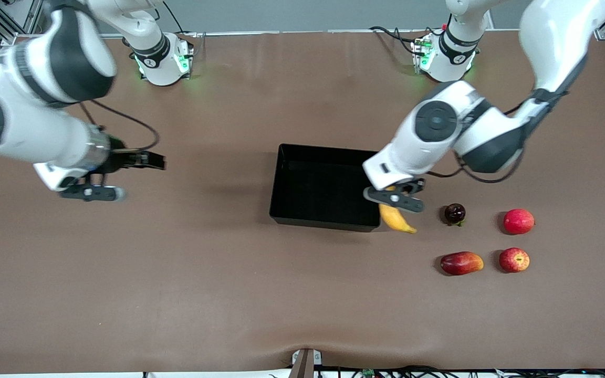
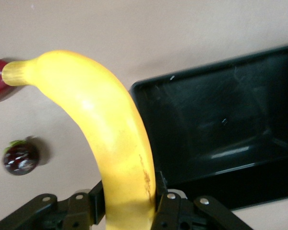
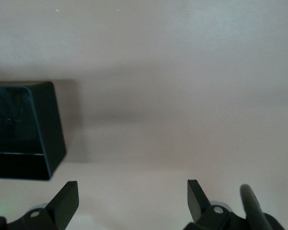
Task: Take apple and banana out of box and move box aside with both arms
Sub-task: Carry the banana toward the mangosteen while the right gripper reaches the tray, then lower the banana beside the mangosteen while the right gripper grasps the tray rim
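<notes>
My left gripper [image 1: 389,201] is shut on the yellow banana [image 1: 398,220] and holds it over the tray's wall at the left arm's end. In the left wrist view the banana [image 2: 110,134] stands between the fingers [image 2: 170,201] of my left gripper [image 2: 129,199]. The black tray [image 1: 302,181] sits mid-table and is empty; it also shows in the left wrist view [image 2: 221,124] and the right wrist view [image 3: 19,129]. The small streaked red apple [image 1: 514,260] lies on the table toward the left arm's end. My right gripper [image 1: 155,160] is open and empty over bare table toward the right arm's end, as the right wrist view [image 3: 132,196] shows.
A dark round fruit [image 1: 455,213] lies beside the banana and shows in the left wrist view [image 2: 20,158]. A plainer red round fruit [image 1: 518,221] lies past it. An oblong red-and-yellow fruit [image 1: 461,263] lies beside the streaked apple.
</notes>
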You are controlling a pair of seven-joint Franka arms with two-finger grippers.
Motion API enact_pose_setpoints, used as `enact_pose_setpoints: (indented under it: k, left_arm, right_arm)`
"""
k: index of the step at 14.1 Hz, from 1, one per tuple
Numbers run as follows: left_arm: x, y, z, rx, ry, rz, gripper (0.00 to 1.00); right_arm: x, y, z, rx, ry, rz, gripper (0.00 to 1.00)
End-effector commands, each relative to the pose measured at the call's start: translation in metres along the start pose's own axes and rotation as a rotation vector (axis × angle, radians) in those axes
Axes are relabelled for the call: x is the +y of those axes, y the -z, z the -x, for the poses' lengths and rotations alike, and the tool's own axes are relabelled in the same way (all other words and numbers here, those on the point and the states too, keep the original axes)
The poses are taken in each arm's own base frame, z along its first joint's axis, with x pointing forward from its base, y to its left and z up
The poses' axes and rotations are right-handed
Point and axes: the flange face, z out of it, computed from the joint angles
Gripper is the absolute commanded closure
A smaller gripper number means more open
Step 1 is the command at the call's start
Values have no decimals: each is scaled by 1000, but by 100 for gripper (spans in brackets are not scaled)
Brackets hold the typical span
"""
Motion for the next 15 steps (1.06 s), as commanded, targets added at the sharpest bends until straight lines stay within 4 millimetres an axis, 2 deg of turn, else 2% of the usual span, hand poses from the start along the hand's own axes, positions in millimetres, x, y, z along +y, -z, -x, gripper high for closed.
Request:
enact_pose_setpoints:
  k: [1, 4, 6, 8, 10, 12, 13, 15]
  left_arm:
    - [-55, -3, 29, -28, -100, -35, 100]
    - [-106, -24, 55, -67, -133, -88, 100]
    - [-128, -47, 69, -96, -157, -167, 100]
    - [-144, -61, 77, -110, -169, -207, 100]
    - [-159, -70, 81, -122, -197, -188, 100]
    - [-183, -77, 84, -134, -222, -173, 100]
    - [-197, -80, 85, -115, -230, -159, 100]
    - [-215, -100, 93, -76, -220, -127, 100]
  right_arm:
    - [-39, -44, 7, 16, -18, 6, 0]
    - [-88, -94, 10, 18, -33, 21, 0]
    - [-124, -131, 17, 22, -44, 32, 0]
    - [-147, -158, 21, 33, -20, 34, 0]
    - [-160, -184, 19, 40, -3, 36, 0]
    - [-177, -214, 24, 43, 6, 42, 0]
    - [-182, -221, 23, 58, -13, 33, 0]
    - [-195, -239, 25, 73, -34, 26, 0]
